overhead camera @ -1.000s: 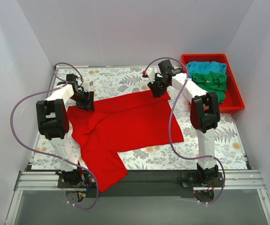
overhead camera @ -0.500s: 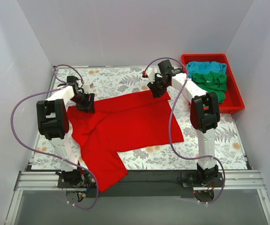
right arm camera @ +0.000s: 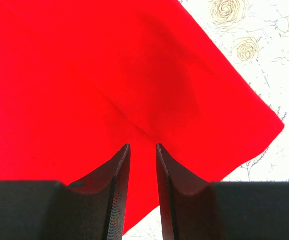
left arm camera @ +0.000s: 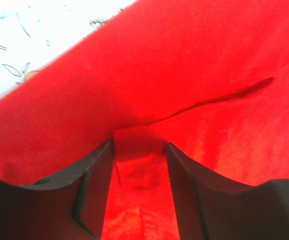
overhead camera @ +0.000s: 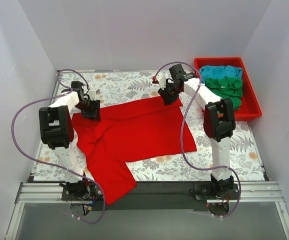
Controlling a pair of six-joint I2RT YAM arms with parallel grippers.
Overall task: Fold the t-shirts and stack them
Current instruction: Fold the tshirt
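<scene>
The bright red t-shirt [overhead camera: 134, 132] lies spread on the flower-patterned table, one part hanging over the near edge. My left gripper [overhead camera: 90, 111] is at its far left edge. In the left wrist view the gripper [left arm camera: 139, 145] is closing on a raised fold of the red cloth [left arm camera: 184, 60]. My right gripper [overhead camera: 169, 98] is at the shirt's far right corner. In the right wrist view it [right arm camera: 142, 146] is part open over the red cloth [right arm camera: 84, 75], with a crease running from its tips. The dark green t-shirt [overhead camera: 227, 87] and the turquoise t-shirt [overhead camera: 221, 71] lie in the tray.
The rigid red plastic tray [overhead camera: 252, 107] stands at the far right of the table. White walls close in the left, back and right sides. Purple cables loop from both arms. The patterned table [overhead camera: 224, 155] shows to the right of the shirt.
Both grippers have stayed almost where they were, on the shirt's far edge. The shirt lies much as before.
</scene>
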